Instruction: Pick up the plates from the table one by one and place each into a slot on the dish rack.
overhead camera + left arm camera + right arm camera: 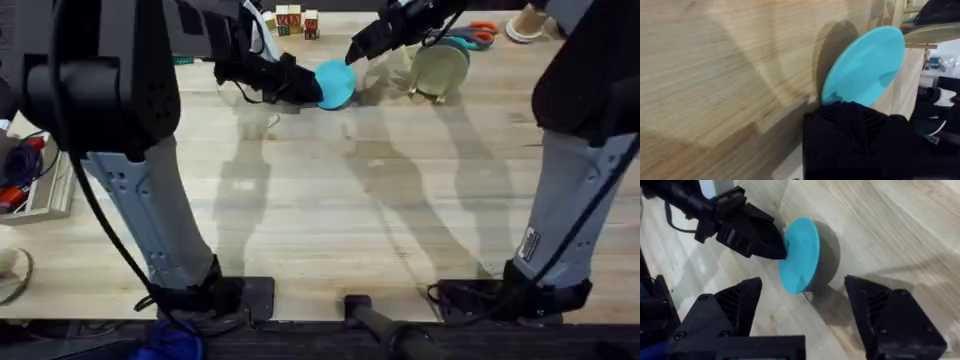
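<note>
A turquoise plate (pixel 337 83) stands tilted on its edge at the back of the wooden table (pixel 330 200). My left gripper (pixel 303 88) is shut on the plate's left rim; the left wrist view shows the plate (pixel 865 62) rising from its black fingers (pixel 852 120). My right gripper (pixel 353 50) hovers open just behind and right of the plate, not touching it. In the right wrist view its two fingers (pixel 732 312) stand wide apart with the plate (pixel 800 255) and the left gripper (pixel 780 247) beyond them. The dish rack (pixel 432 92) sits to the right with a pale cream-green plate (pixel 440 66) upright in it.
Small wooden blocks (pixel 295 20) line the back edge. Orange-handled scissors (pixel 480 32) and a roll of tape (pixel 524 27) lie behind the rack. A tray with tools (pixel 30 190) sits at the left edge. Bare table lies in front.
</note>
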{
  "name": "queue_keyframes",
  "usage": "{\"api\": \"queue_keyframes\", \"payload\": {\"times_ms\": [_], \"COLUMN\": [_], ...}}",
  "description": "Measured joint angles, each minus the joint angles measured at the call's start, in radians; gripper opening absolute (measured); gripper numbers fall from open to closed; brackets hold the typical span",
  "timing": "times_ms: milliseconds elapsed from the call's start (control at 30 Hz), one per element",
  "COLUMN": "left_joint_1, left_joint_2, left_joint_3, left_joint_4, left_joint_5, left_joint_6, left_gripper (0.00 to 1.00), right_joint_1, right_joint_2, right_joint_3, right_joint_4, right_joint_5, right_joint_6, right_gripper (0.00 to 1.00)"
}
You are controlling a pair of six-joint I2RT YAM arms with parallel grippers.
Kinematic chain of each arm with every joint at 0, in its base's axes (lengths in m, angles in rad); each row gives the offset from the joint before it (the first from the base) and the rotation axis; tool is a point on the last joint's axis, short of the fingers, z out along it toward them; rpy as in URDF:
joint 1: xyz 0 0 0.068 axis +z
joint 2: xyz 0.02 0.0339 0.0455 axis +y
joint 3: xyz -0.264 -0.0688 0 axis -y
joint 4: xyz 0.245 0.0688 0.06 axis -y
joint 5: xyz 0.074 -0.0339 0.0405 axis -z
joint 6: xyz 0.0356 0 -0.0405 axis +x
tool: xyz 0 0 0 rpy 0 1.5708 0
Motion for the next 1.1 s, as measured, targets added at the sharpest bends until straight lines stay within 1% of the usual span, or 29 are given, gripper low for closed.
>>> {"api": "queue_keyframes", "payload": {"times_ms": [333,467,800,1100], "left_joint_1": [0.000,0.000,0.000,0.000], "left_joint_2": [0.000,0.000,0.000,0.000], "left_joint_3": [0.001,0.002,0.004,0.005], "left_joint_4": [-0.002,-0.004,-0.011,-0.014], "left_joint_5": [-0.001,-0.003,-0.003,-0.004], "left_joint_6": [0.000,0.000,0.000,0.000], "left_gripper": [0.041,0.040,0.042,0.041], "right_joint_1": [0.048,0.060,0.061,0.061], "right_joint_2": [0.002,0.002,0.002,0.002], "right_joint_3": [0.000,0.000,0.000,0.000], "right_joint_4": [0.002,0.000,0.014,0.026], "right_joint_5": [-0.001,-0.004,0.007,0.042], "right_joint_6": [-0.001,0.024,0.043,0.043], "right_gripper": [0.992,0.994,0.994,0.995]}}
